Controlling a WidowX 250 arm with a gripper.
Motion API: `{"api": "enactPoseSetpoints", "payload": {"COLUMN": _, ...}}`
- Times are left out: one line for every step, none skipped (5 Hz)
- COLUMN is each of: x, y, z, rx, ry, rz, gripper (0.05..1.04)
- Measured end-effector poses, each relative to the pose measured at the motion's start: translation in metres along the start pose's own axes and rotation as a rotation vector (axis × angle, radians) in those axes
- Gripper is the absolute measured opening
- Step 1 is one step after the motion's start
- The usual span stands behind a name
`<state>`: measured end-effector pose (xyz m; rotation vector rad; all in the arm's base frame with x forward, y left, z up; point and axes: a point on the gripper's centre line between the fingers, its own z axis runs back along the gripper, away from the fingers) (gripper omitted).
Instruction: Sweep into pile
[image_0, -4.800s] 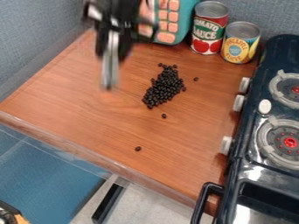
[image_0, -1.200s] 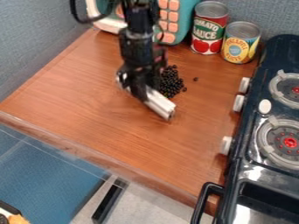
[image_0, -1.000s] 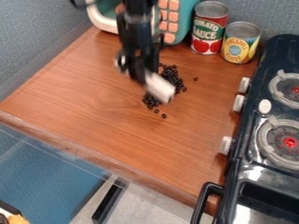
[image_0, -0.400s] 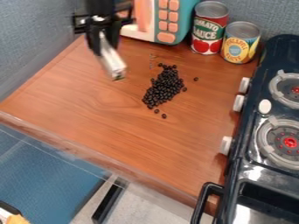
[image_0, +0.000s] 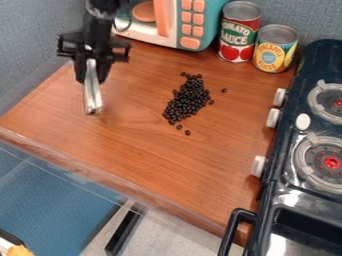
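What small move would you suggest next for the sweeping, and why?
I'd probably lower the silvery tool just outside the two stray beans and nudge them toward the pile: they lie loose, and the tool hangs away from them.

Bright, fairly even light covers the worktop (image_0: 207, 170), with soft, weak shading and a faint sheen on the wood. The dark stove (image_0: 286, 145) catches the strongest glare, with whitish patches on its glossy surface near the bottom right, and the rims of the metal cans (image_0: 274, 52) shine faintly; where the light comes from is unclear.
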<state>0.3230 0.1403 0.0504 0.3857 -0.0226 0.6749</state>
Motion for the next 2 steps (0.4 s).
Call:
{"api": "enactPoseSetpoints", "payload": {"x": 0.0037, "y": -0.0068, "z": -0.0172, "rx": 0.022, "ry": -0.078, "rz": -0.170, "gripper": 0.368}}
{"api": "enactPoseSetpoints", "payload": {"x": 0.0099, "y": 0.0009, "z": -0.0244, "rx": 0.018, "ry": -0.088, "rz": -0.181, "gripper": 0.428}}
